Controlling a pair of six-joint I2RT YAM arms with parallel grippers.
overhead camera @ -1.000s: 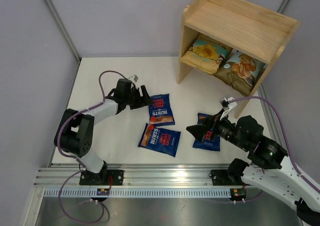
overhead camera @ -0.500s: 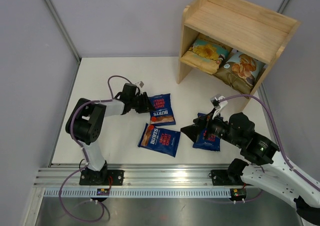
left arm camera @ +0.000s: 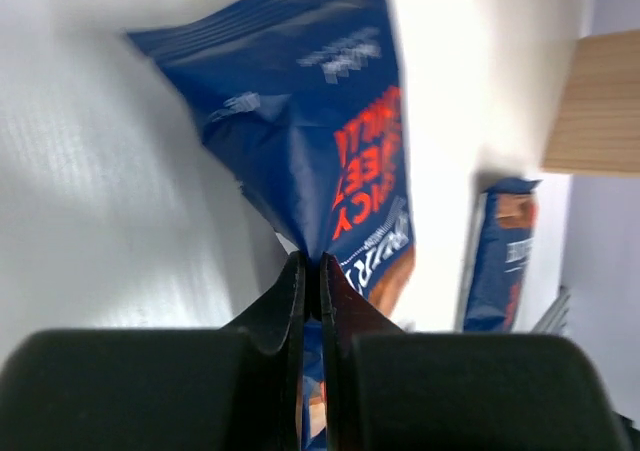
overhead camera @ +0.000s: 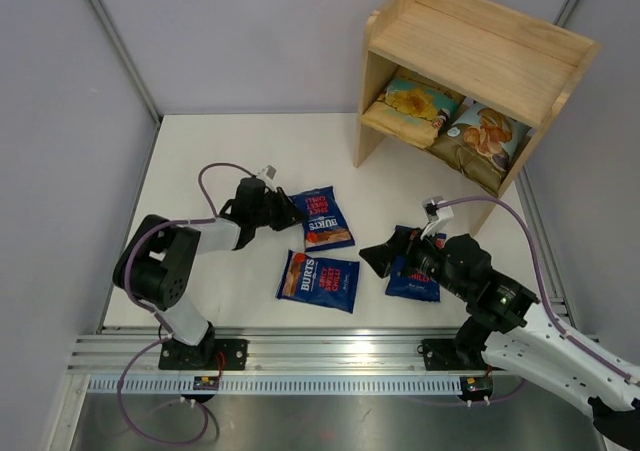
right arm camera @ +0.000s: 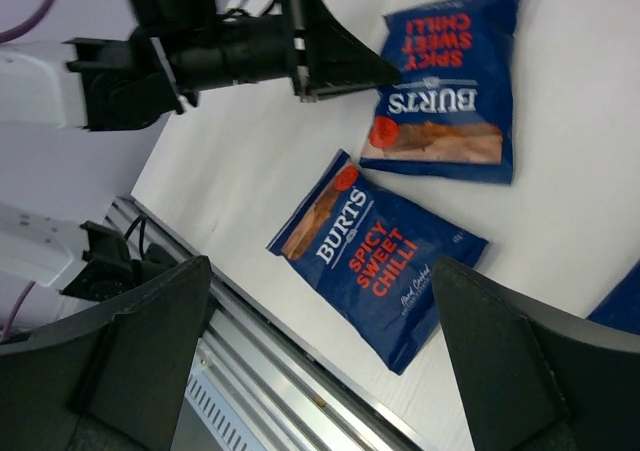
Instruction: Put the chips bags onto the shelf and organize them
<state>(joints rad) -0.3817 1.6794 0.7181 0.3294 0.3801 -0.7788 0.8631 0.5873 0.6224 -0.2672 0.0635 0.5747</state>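
Three dark blue Burts chips bags lie on the white table. My left gripper (overhead camera: 296, 211) (left arm camera: 310, 263) is shut on the left edge of the upper chips bag (overhead camera: 326, 218) (left arm camera: 300, 141), pinching its thin foil. A second chips bag (overhead camera: 320, 280) (right arm camera: 375, 261) lies flat near the front. My right gripper (overhead camera: 383, 260) (right arm camera: 322, 269) hangs open above and to the right of it, nothing between its fingers. The third chips bag (overhead camera: 414, 280) sits partly under the right wrist. A tan-yellow bag (overhead camera: 415, 104) and a light blue bag (overhead camera: 484, 134) rest on the lower tier of the wooden shelf (overhead camera: 480, 46).
The shelf's top tier (overhead camera: 470, 41) holds nothing. An aluminium rail (overhead camera: 330, 356) runs along the table's near edge. Grey walls close in the left and back sides. Purple cables loop off both arms.
My left gripper has gone from open to shut on the upper bag's edge. The right arm has slid left and lower toward the front bag, jaws still wide.
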